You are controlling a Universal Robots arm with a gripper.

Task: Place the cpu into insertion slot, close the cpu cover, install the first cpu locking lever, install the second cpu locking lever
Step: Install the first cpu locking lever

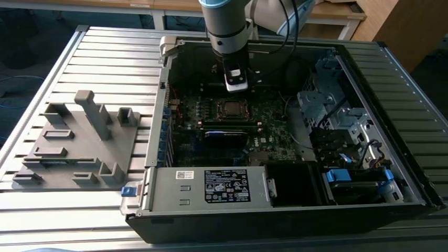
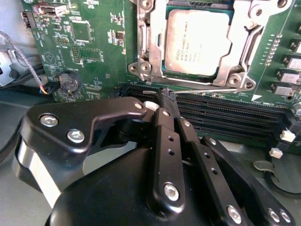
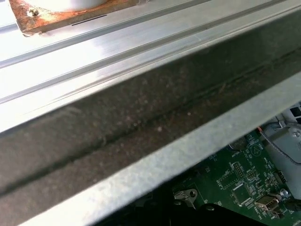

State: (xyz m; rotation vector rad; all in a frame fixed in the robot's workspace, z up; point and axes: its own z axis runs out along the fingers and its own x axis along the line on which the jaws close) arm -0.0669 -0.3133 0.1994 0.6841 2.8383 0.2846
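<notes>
The cpu (image 2: 197, 42) lies flat in the insertion slot (image 1: 219, 108) on the green motherboard, its silver-grey top facing up. The cpu cover (image 2: 249, 37), a shiny metal frame, lies down around the chip. A thin wire locking lever (image 2: 207, 89) runs along the socket's edge nearest the memory slots. My gripper (image 2: 165, 98) is shut, its black fingertips pressed together right at the free end of that lever; whether they touch it I cannot tell. In the exterior view the gripper (image 1: 236, 86) hangs inside the open computer case just behind the socket.
Long black memory slots (image 2: 225, 117) run just beside the lever. The case wall (image 3: 141, 122) and a drive cage (image 1: 329, 105) hem the arm in. The power supply (image 1: 210, 186) sits at the front. A grey fixture (image 1: 77, 142) stands on the slatted table at the exterior view's left.
</notes>
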